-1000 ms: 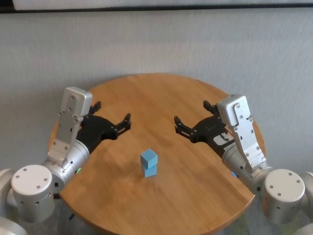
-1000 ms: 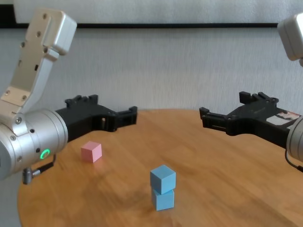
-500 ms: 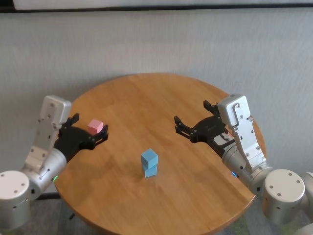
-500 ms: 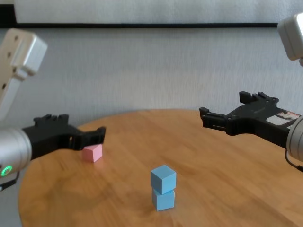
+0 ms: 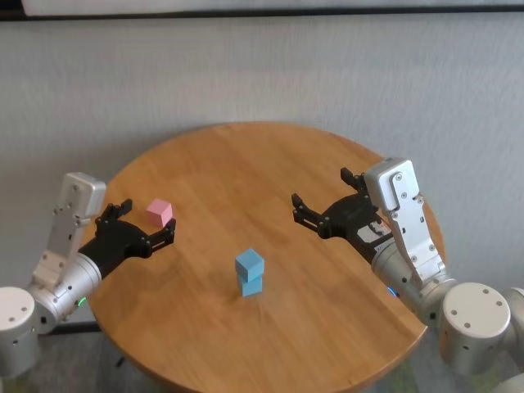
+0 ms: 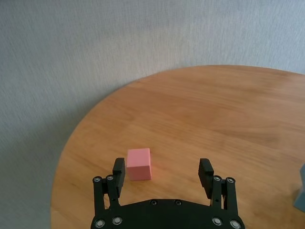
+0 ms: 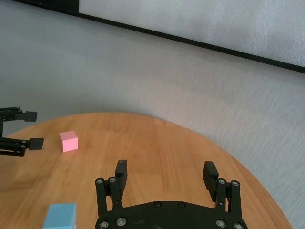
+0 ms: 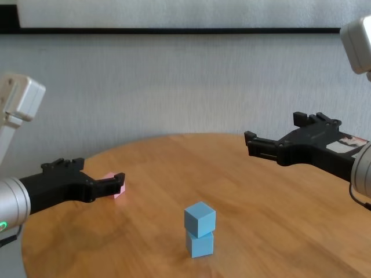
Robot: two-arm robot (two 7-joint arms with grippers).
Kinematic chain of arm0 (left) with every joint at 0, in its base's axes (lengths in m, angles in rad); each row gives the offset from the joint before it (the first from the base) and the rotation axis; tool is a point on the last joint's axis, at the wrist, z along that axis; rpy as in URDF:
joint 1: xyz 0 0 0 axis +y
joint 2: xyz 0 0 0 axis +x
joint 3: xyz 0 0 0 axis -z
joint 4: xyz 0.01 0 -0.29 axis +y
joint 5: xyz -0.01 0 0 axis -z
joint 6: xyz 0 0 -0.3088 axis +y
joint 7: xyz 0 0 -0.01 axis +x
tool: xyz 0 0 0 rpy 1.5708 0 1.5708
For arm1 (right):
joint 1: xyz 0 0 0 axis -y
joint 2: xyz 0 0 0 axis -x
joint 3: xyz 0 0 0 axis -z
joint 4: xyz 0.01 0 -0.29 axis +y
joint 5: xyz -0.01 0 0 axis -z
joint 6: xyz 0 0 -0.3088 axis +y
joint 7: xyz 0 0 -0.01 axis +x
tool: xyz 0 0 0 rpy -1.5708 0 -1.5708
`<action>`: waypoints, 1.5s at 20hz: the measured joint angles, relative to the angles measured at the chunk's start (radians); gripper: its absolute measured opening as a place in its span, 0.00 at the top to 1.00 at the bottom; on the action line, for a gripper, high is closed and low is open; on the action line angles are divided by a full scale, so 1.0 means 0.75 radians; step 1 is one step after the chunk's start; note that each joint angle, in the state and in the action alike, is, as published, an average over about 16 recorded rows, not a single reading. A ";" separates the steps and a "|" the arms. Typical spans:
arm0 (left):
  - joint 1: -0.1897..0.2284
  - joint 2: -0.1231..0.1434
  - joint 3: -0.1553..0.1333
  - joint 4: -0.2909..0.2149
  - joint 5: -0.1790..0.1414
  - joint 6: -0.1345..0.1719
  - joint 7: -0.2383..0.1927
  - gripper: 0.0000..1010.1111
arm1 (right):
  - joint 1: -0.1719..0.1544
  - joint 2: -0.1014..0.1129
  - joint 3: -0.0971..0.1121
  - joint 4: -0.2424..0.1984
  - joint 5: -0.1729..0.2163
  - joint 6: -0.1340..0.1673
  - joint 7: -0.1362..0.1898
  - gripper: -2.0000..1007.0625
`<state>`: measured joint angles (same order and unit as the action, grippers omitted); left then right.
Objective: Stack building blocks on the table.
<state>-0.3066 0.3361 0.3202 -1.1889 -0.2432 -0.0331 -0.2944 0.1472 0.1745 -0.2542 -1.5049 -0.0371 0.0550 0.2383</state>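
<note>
Blocks: two light blue blocks (image 5: 250, 273) already stand one on the other, between the two claws and nearer the robot than both. The pink block (image 6: 139, 163) sits on the tabletop (image 5: 270, 164) just ahead of the left claw (image 6: 163, 175), off-centre, close to one finger (image 6: 119, 171). That claw is spread wide and holds nothing. Advancing like this, I judge that finger could clip the cube and push it toward the nearby tabletop edge. Later, a skewed release could topple the twisted blue pair. The right claw (image 5: 325, 201), wide and empty, hovers across the stack. No containers are visible.
</note>
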 joint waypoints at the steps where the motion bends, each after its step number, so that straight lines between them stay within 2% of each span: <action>1: -0.015 -0.006 -0.002 0.034 -0.003 -0.017 -0.016 0.01 | 0.000 0.000 0.000 0.000 0.000 0.000 0.000 0.00; 6: -0.088 -0.038 -0.013 0.191 -0.015 -0.082 -0.082 0.01 | 0.000 0.000 0.000 0.000 0.000 0.000 0.000 0.00; 11: -0.156 -0.062 -0.010 0.304 -0.006 -0.098 -0.129 0.01 | 0.000 0.000 0.000 0.000 0.000 0.000 0.000 0.00; 16: -0.210 -0.072 0.005 0.379 0.025 -0.083 -0.162 0.01 | 0.000 0.000 0.000 0.000 0.000 0.000 0.000 0.00; 22: -0.248 -0.071 0.012 0.432 0.059 -0.062 -0.180 0.01 | 0.000 0.000 0.000 0.000 0.000 0.000 0.000 0.00; 26: -0.271 -0.073 0.004 0.472 0.069 -0.069 -0.192 0.01 | 0.000 0.000 0.000 0.000 0.000 0.000 0.000 0.00; 30: -0.304 -0.083 -0.009 0.537 0.066 -0.094 -0.216 0.01 | 0.000 0.000 0.000 0.000 0.000 0.000 0.000 0.00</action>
<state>-0.5343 0.2738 0.3133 -0.7865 -0.1937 -0.1032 -0.4567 0.1471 0.1743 -0.2542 -1.5050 -0.0372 0.0550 0.2383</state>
